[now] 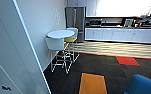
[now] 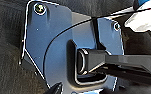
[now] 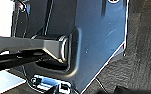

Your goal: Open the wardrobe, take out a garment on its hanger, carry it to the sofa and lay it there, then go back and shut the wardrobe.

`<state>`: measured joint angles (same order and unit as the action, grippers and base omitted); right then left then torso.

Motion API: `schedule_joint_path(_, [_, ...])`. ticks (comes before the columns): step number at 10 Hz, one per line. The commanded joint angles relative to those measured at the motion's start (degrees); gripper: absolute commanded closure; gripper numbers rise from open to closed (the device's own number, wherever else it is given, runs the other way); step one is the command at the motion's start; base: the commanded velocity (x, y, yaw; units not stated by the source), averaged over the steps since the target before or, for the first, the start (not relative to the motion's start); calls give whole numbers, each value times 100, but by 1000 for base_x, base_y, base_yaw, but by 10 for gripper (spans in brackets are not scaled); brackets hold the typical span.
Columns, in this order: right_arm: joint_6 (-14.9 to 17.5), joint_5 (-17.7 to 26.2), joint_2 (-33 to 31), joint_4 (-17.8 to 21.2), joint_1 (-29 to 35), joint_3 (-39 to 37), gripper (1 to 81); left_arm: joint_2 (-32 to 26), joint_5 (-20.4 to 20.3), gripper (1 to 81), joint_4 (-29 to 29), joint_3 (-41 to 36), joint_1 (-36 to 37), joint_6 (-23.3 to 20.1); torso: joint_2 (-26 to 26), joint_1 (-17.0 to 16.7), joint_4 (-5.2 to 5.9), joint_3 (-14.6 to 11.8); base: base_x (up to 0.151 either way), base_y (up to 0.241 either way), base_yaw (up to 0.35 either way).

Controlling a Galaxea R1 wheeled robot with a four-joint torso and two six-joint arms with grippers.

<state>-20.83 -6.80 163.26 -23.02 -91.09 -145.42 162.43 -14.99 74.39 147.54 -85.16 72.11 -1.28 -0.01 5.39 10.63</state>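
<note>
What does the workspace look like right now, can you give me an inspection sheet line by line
Surface: dark carpet with an orange patch and a red patch; striped light flooring beyond, toward the kitchen.
Job's things: a corner of the blue sofa at lower right; closed wardrobe door close on the left; garment and hanger: nothing seen.
Clutter: round white table with white chairs beside the wall.
Grippers: fingers cannot be made out in either wrist view.
Cables: a thin dark cable curves across the robot's plate in the left wrist view.
Surroundings: white wardrobe door close on the left; steel refrigerator, low white kitchen cabinets and a countertop with appliances at the back.
</note>
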Motion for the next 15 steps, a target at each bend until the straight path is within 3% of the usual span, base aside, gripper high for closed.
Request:
schedule_joint_path(1, [0, 302, 8, -54, 130, -82, 10, -87, 172, 10, 67, 20, 188, -12, 0, 1, 0, 0, 0, 0, 276])
schedule_joint_path(15, [0, 355, 104, -89, 156, -135, 10, 176, 181, 10, 146, 407, 180, -65, 0, 1, 0, 0, 0, 0, 276])
